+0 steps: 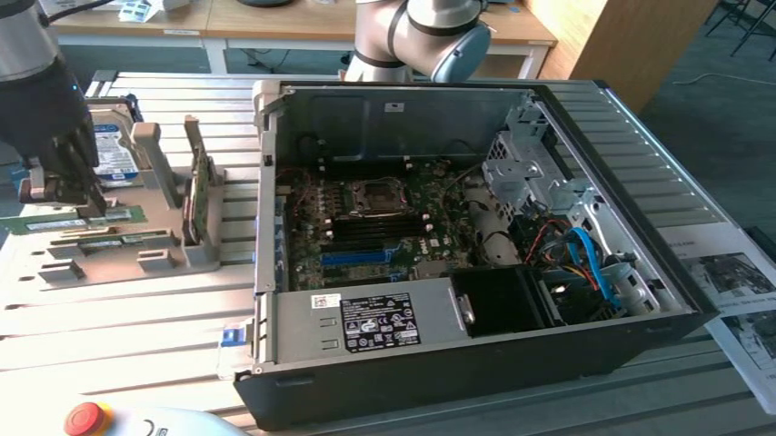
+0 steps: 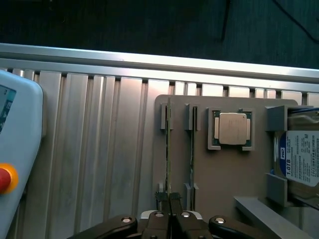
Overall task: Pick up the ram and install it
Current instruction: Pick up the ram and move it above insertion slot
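Ram [image 2: 168, 144] end, apparently behind fingers [image 2: 163, 201]

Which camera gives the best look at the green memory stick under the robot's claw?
The exterior view: the ram turns its flat green face and pale labels toward that camera, just below the gripper. In the wrist view the ram is edge-on, a thin line running out from the shut gripper.

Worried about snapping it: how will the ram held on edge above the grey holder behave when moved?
Probably stiff: the ram is a thin, straight circuit board. Likely light, since the gripper alone keeps it on edge. Pinched across its thin faces by the gripper, it may tilt or bind if inserted crooked.
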Available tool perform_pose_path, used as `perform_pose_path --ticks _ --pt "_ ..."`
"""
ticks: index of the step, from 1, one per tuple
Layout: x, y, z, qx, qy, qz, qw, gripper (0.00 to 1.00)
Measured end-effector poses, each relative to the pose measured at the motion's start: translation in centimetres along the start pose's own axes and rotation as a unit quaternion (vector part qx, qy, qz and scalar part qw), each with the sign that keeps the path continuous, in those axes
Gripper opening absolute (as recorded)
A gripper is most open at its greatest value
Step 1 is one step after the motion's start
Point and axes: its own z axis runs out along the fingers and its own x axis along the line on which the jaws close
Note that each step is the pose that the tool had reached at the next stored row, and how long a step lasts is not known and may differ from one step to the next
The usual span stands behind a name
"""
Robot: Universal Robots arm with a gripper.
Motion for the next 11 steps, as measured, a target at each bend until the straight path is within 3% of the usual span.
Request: perform_pose_path --ticks 11 --pt "0.0 0.09 -2.97 -0.0003 0.0059 0.000 1.0000 0.12"
